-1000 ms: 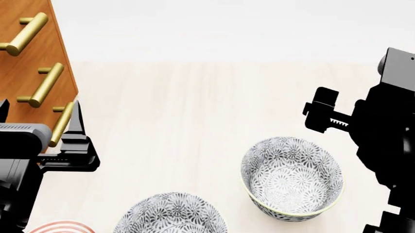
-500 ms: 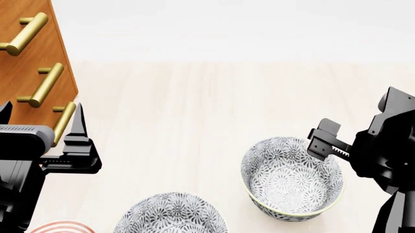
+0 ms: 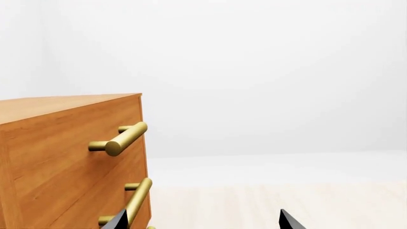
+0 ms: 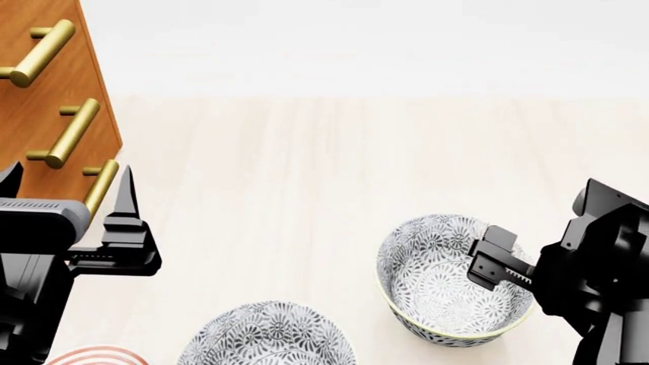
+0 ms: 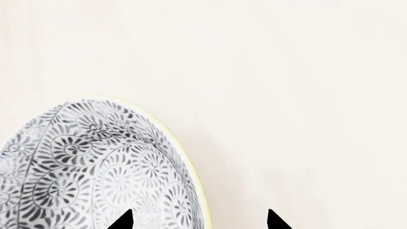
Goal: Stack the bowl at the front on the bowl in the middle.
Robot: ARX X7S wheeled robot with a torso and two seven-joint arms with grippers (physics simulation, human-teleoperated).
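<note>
Two patterned bowls on the tabletop [image 4: 304,167]: right gripper [image 5: 198,220] spread wide, straddling the middle bowl's [image 4: 457,277] right rim. Front bowl [image 4: 269,334] sits nearer the robot, apart. Left gripper [image 4: 71,198] parted, empty, beside the dresser [image 4: 45,91].

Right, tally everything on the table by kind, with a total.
Grey floral-patterned ceramic bowls: 2, one under the right hand, one cut off at the head view's lower edge.
Red ringed item, only its edge in view: 1.
Wooden drawer cabinet with brass bar handles: 1.
Total: 4.
</note>
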